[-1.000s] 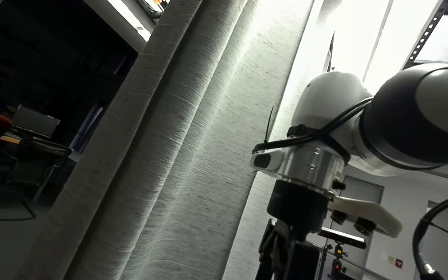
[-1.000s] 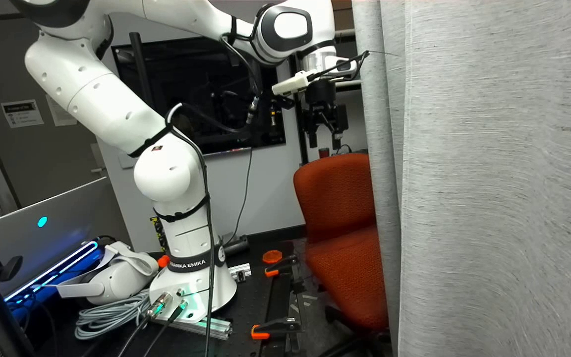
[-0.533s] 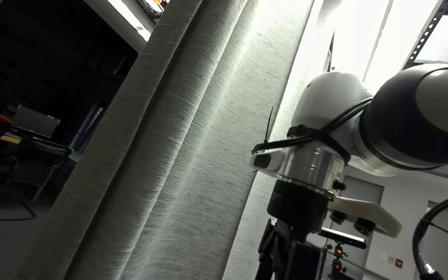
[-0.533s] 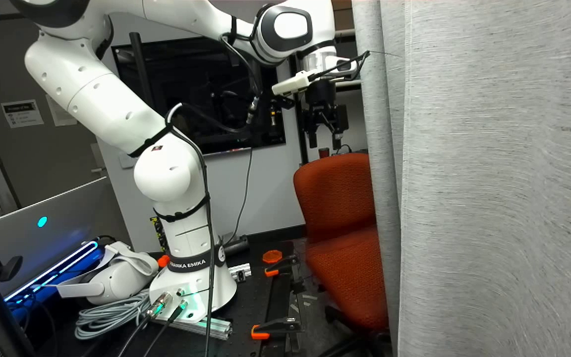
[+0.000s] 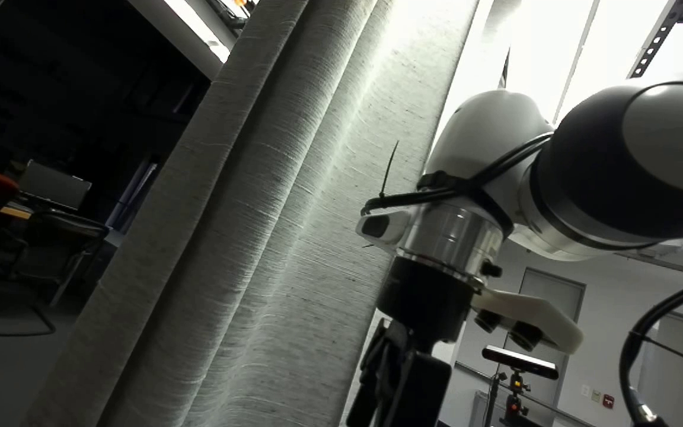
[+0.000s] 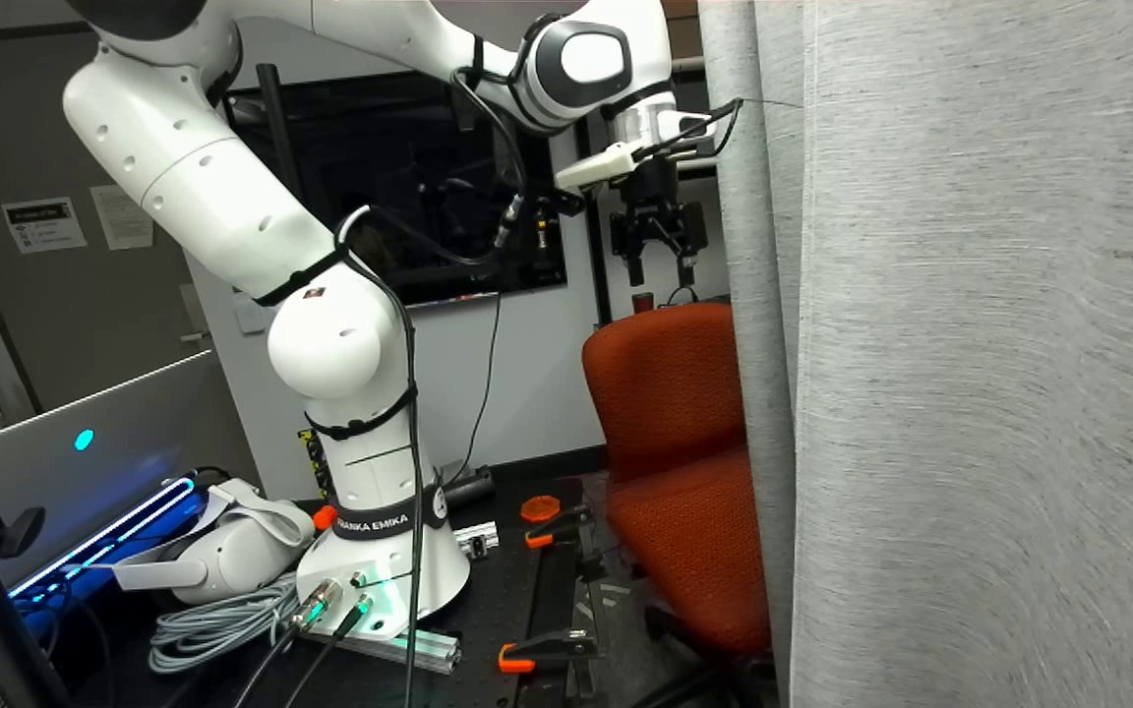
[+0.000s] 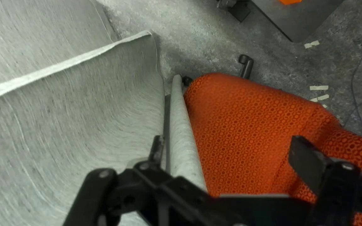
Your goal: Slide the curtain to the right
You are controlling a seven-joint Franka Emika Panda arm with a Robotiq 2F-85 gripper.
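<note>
The curtain is a tall light grey fabric with long vertical folds. It hangs in both exterior views and fills the left of the wrist view. My gripper is open with nothing between its fingers. It points down, just left of the curtain's near folds in that exterior view. In the wrist view the gripper has its left finger over the curtain's folded edge and its right finger over the chair. I cannot tell whether any part of the arm touches the fabric.
An orange-red chair stands below the gripper, against the curtain's edge; it also shows in the wrist view. A black table with orange clamps carries the arm's base. A dark screen hangs behind the arm. A camera on a stand is behind the gripper.
The arm and open gripper have shifted toward the curtain in the last half second: left and up in an exterior view, right and slightly up in an exterior view. The curtain has not visibly moved.
</note>
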